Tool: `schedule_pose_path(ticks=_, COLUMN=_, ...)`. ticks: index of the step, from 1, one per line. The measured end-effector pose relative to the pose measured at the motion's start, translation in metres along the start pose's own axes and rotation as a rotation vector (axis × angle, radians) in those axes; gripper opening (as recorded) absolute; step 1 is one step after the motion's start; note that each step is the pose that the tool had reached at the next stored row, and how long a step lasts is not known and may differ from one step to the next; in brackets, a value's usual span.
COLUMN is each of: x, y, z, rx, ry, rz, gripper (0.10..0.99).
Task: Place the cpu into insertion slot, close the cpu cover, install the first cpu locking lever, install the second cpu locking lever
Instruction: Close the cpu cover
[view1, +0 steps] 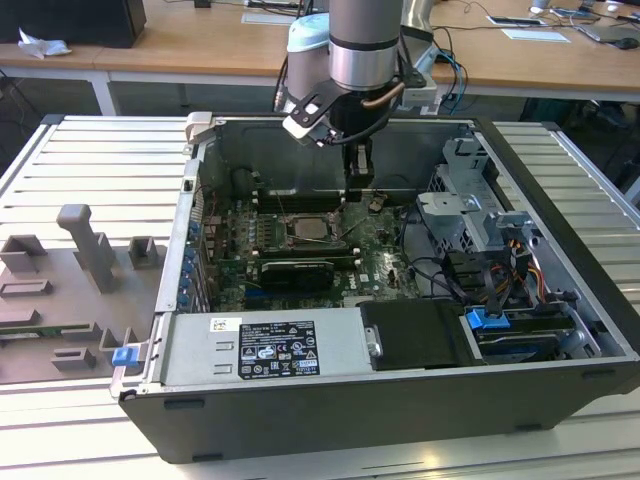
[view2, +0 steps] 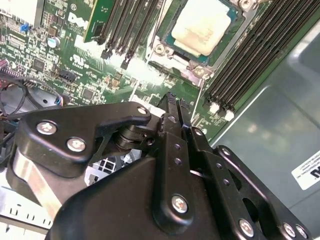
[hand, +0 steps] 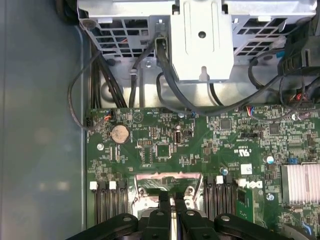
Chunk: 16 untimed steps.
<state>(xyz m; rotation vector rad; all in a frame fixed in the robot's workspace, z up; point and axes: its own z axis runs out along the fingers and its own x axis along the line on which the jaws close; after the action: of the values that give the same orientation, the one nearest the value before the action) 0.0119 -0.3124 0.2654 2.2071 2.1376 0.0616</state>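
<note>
The cpu (view2: 206, 24), a pale beige square, lies in the insertion slot (view1: 312, 228) on the green board. The silvery cpu cover (view2: 176, 52) frames its edges and looks lowered over it. A thin wire lever (view2: 202, 97) runs along the slot's side toward my fingers. My gripper (view1: 360, 185) hangs inside the open computer case, just toward the exterior view's right of the slot. In both wrist views its black fingers (view2: 171, 112) stand close together but not fully shut, most likely on something thin. The gripper (hand: 171, 197) tips hover over the slot's silvery rim (hand: 167, 177).
Black memory slots (view2: 250, 65) flank the socket on both sides. A metal drive cage (hand: 200, 40) with black cables (hand: 170, 85) stands beyond the board. A power supply (view1: 270, 345) lines the case's front, and a grey fixture tray (view1: 70, 290) lies at the exterior view's left.
</note>
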Motion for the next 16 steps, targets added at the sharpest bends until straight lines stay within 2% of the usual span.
schedule_pose_path(ticks=4, x=0.0003, y=0.0103, z=0.0009, rx=0.002, ry=0.0001, rz=0.0, gripper=0.169)
schedule_pose_path(ticks=6, x=0.0007, y=0.0209, z=0.002, rx=0.006, ry=-0.0001, rz=0.0, gripper=0.169)
schedule_pose_path(ticks=7, x=0.0008, y=0.0237, z=0.0023, rx=0.008, ry=-0.0002, rz=0.0, gripper=0.169)
schedule_pose_path(ticks=12, x=0.0012, y=0.0349, z=0.0046, rx=0.016, ry=-0.0002, rz=-0.001, gripper=0.169)
schedule_pose_path(ticks=16, x=0.0014, y=0.0401, z=0.0084, rx=0.021, ry=-0.0005, rz=-0.002, gripper=0.169)
